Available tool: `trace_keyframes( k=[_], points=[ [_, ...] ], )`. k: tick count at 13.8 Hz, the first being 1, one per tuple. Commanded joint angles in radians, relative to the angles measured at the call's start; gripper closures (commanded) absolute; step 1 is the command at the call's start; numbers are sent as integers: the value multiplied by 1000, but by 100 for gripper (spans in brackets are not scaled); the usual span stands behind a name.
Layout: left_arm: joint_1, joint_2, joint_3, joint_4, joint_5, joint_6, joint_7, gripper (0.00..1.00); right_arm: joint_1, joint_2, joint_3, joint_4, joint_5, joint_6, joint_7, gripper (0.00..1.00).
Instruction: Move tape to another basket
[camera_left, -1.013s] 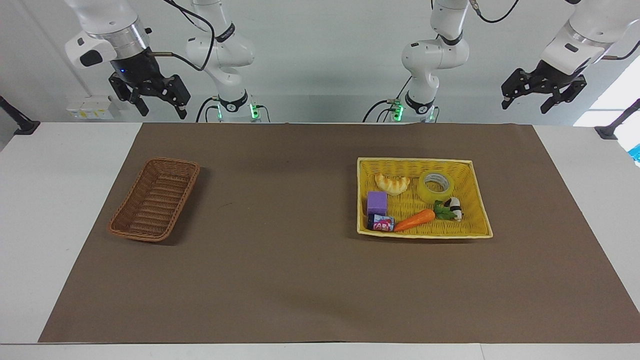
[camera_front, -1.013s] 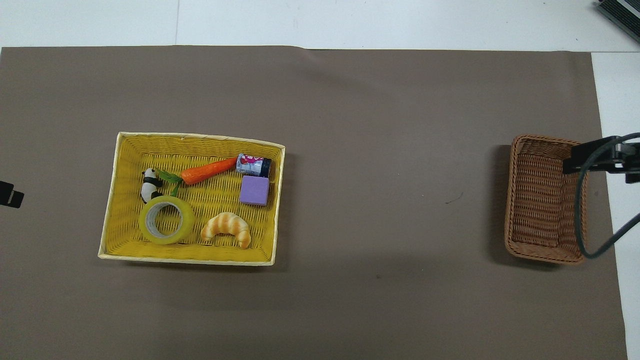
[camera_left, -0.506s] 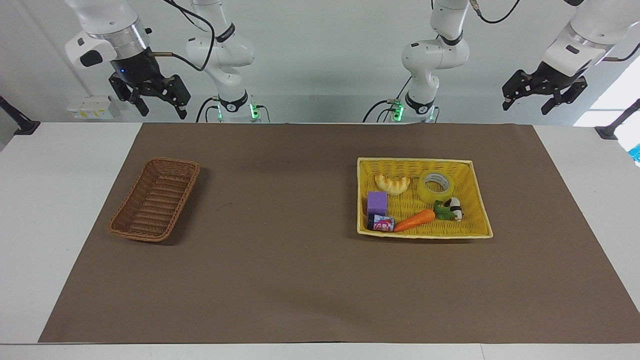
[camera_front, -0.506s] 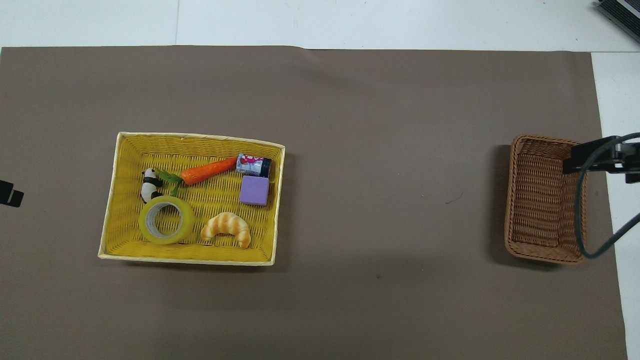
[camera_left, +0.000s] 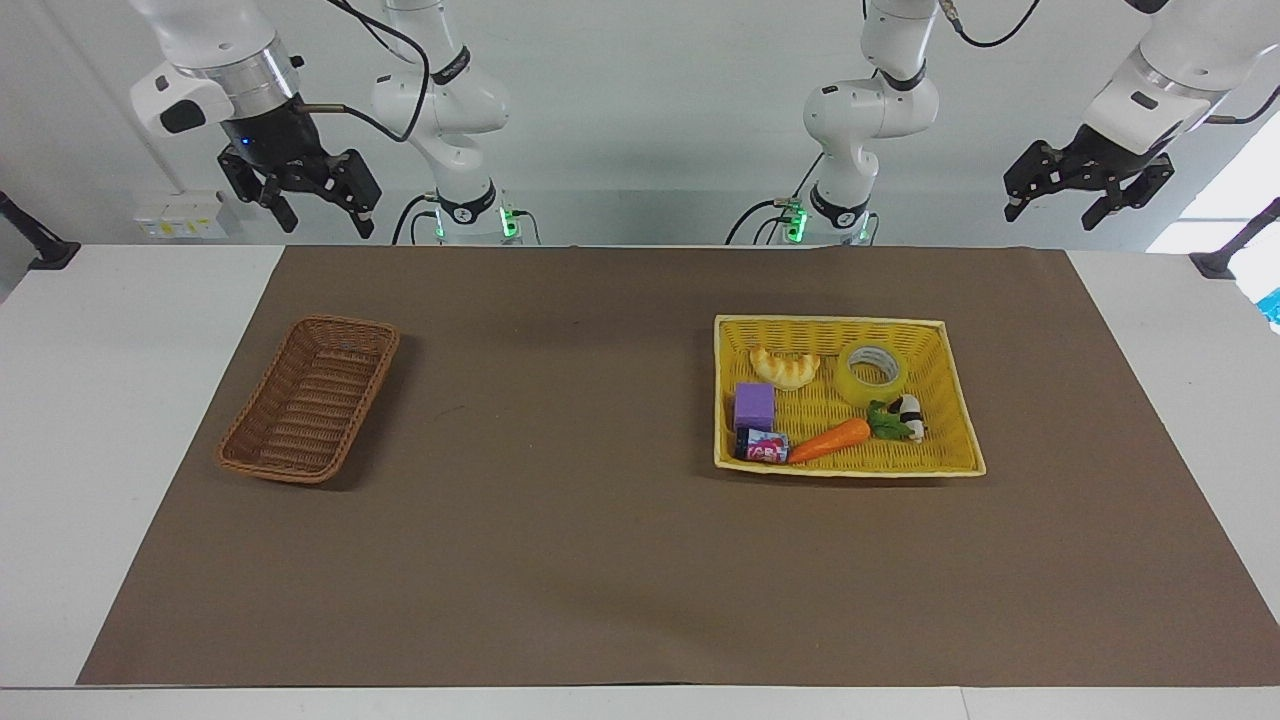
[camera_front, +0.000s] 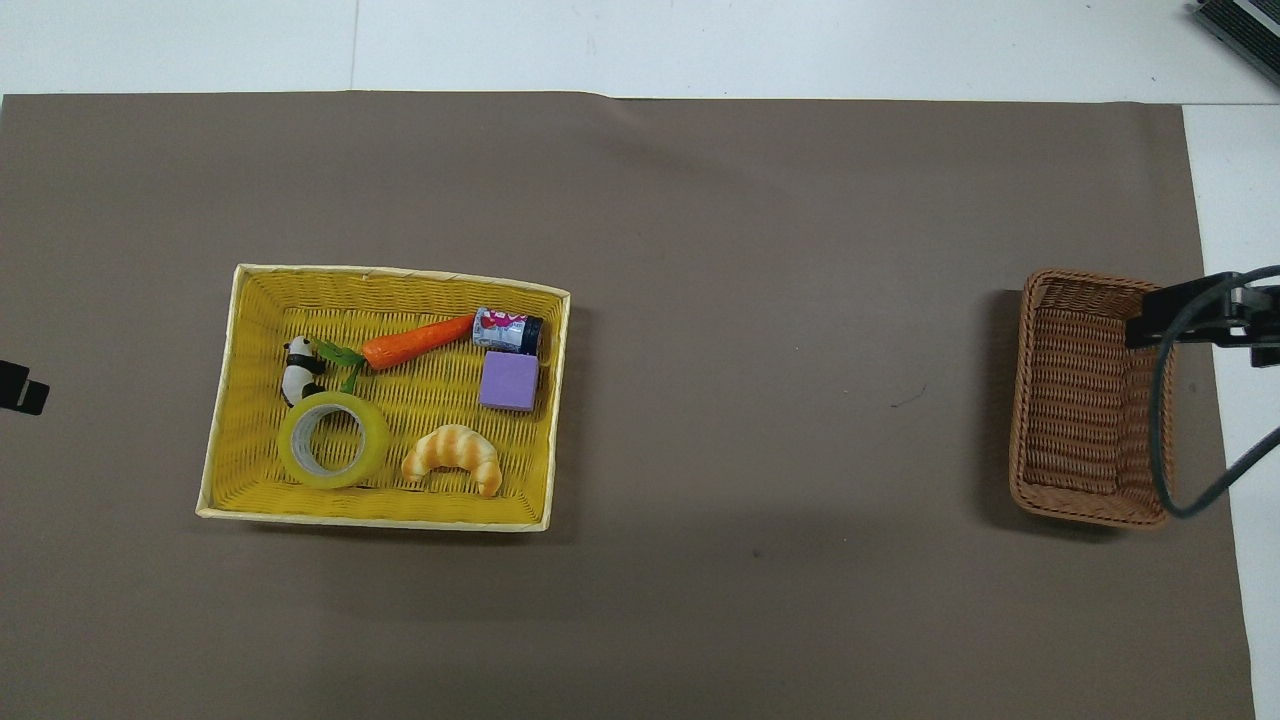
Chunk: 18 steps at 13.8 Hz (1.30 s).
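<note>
The tape (camera_left: 872, 372), a yellow roll with a white core, lies flat in the yellow tray basket (camera_left: 830, 321), in its corner nearer the robots toward the left arm's end. It also shows in the overhead view (camera_front: 333, 440). The brown wicker basket (camera_left: 310, 398) stands empty toward the right arm's end and shows in the overhead view (camera_front: 1085, 395). My left gripper (camera_left: 1052, 208) hangs open and empty high over the table's edge at its own end. My right gripper (camera_left: 325, 222) hangs open and empty high above the table edge near the brown basket.
The yellow tray basket (camera_front: 400, 271) also holds a croissant (camera_front: 455, 455), a purple block (camera_front: 509, 381), a small can (camera_front: 508, 330), a carrot (camera_front: 415, 341) and a panda figure (camera_front: 297, 370). A brown mat (camera_left: 560, 520) covers the table.
Both grippers have stayed still up in the air. Nothing on the table has moved.
</note>
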Motion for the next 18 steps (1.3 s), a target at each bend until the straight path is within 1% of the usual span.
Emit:
trace_keyframes(
  k=[1,8,11,15,18],
  points=[
    [-4,-19,3,-29,7,19,9,0,-14,-9,4,-2,25,-6,-14,0],
    [-11,-28,3,-52,7,20,9,0,-14,-9,4,-2,25,-4,-14,0],
    [-12,-35,1,-80,7,35,6,0,-14,-9,4,-2,25,-4,-14,0],
    [-27,-75,1,-172,7,110,7,0,-14,-9,4,-2,25,-4,-14,0],
    [-41,-83,1,-218,7,153,3,0,-14,-9,4,-2,25,-6,-14,0]
  ],
)
